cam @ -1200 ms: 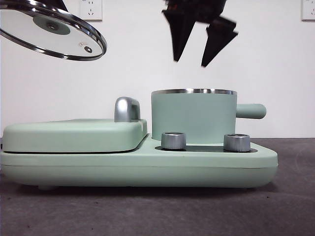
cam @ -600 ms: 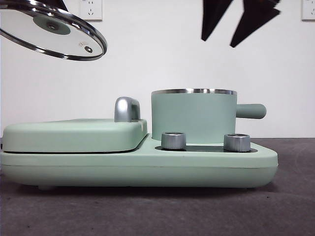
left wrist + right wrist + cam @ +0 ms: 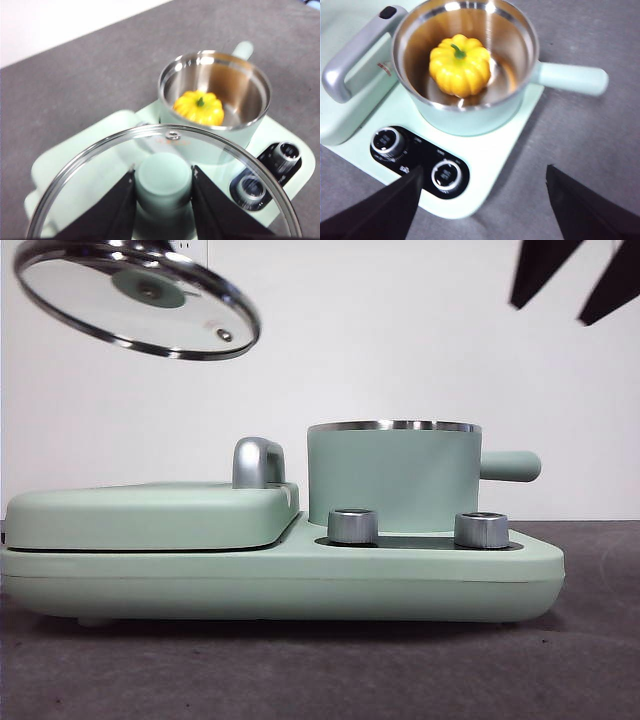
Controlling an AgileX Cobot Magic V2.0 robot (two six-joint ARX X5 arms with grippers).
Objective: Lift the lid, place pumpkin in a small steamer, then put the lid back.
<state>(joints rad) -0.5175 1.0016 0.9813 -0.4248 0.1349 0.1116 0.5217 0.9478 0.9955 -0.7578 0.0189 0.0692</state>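
Your left gripper point(image 3: 162, 200) clamped on the lid point(image 3: 138, 298) knob aloft, pumpkin point(image 3: 459, 64) inside the small steamer point(image 3: 394, 476), your right gripper point(image 3: 482, 202) spread wide above.

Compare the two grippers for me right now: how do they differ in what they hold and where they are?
The left gripper is shut on the lid's mint knob, holding the lid tilted in the air, off to the side of the steamer. The right gripper is open and empty, high beyond the steamer's handle side. Neither touches the steamer, and both wrist views show the pumpkin already inside it.
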